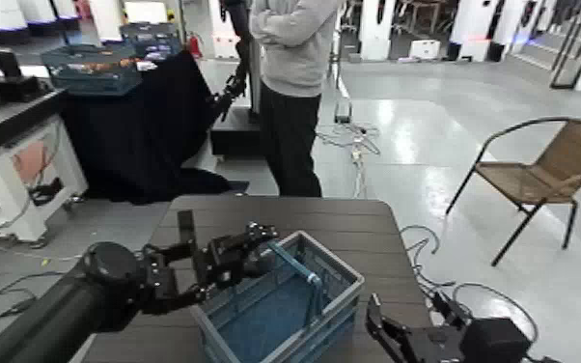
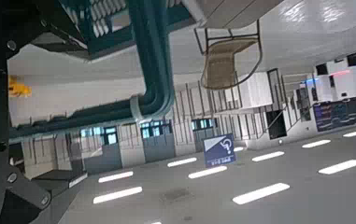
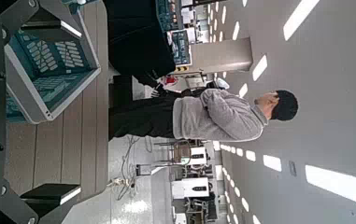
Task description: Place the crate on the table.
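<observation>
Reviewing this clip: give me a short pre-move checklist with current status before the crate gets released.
1. Crate resting on the table: ok, its base sits on the slatted top.
2. Crate fully inside the table edge: cannot tell, the near side is cut off.
3. Left gripper at the crate's handle: ok, beside the bar; not gripping it.
4. Right gripper clear of the crate: ok, low by the near right corner.
5. Person clear: ok, standing beyond the table's far edge.
</observation>
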{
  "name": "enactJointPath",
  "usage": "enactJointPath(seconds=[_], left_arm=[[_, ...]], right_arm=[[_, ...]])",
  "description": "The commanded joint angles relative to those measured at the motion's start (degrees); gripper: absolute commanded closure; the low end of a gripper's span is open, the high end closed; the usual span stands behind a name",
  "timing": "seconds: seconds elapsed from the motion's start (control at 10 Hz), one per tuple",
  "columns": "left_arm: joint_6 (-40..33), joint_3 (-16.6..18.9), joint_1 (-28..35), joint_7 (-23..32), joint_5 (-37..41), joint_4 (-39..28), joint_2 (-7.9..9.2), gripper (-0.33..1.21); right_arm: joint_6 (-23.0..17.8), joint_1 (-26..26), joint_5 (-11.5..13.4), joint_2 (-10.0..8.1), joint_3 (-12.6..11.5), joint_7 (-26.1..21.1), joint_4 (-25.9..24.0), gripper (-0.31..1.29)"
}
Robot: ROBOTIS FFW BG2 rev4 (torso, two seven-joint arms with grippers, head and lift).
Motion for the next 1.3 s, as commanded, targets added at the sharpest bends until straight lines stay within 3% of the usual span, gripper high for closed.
enactJointPath(seconds=[0.1, 0.3, 0.5, 0.8, 1.0, 1.2, 1.3], left_arm=[[-2.6, 7.1, 4.1, 0.6, -8.7, -6.1, 1.19, 0.07], [-6.4, 10.7, 9.5, 1.3, -11.5, -15.3, 2.59, 0.08], [-12.8, 15.6, 16.6, 3.0, -16.6, -26.1, 2.86, 0.10], [-27.6, 19.3, 28.4, 6.9, -28.4, -39.2, 2.42, 0.10], [-42.6, 19.2, 36.2, 10.7, -32.2, -43.5, 1.89, 0.10], [-49.4, 21.3, 41.6, 13.2, -40.6, -48.3, 0.04, 0.10], [-53.5, 21.5, 44.4, 14.3, -43.4, -50.6, 0.22, 0.10]], right_arm=[[0.2, 0.1, -0.1, 0.03, -0.2, 0.0, -0.1, 0.15], [0.4, 0.1, -0.1, 0.03, -0.2, 0.0, -0.1, 0.15], [0.5, 0.1, -0.2, 0.11, -0.2, 0.0, -0.1, 0.15], [0.4, 0.3, -0.2, 0.20, -0.4, 0.0, -0.1, 0.15], [0.4, 0.6, -0.2, 0.20, -0.6, 0.0, -0.2, 0.15], [0.2, 0.8, -0.2, 0.29, -0.8, 0.0, -0.4, 0.15], [0.2, 0.9, -0.1, 0.20, -0.9, 0.0, -0.6, 0.15]])
